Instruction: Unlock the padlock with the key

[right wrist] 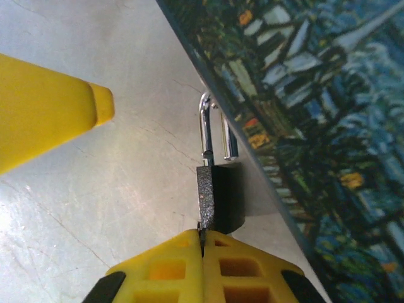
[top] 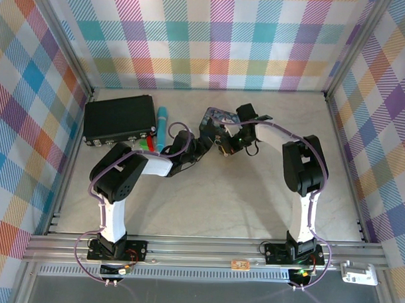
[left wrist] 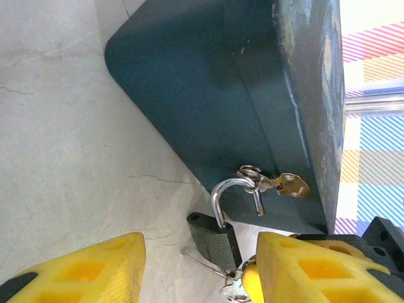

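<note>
The padlock [left wrist: 214, 238] is small and dark. It hangs by its silvery shackle [left wrist: 228, 187] from the hasp ring on the dark side of the painted box [left wrist: 208, 95]. The shackle's short leg stands free of the body, whose empty hole shows. In the right wrist view the padlock [right wrist: 216, 196] lies against the box [right wrist: 315, 113]. My right gripper [right wrist: 202, 243] is shut on the key at the lock's bottom. The key's [left wrist: 237, 289] bow and ring peek out. My left gripper [left wrist: 199, 271] is open, a yellow finger on each side of the lock body, apart from it.
In the top view both wrists meet at the box [top: 214, 116] in the table's middle back. A black case [top: 119, 119] and a light-blue cylinder [top: 161, 127] lie at the back left. Plaid walls close three sides. A brass latch tab [left wrist: 291, 185] juts from the hasp.
</note>
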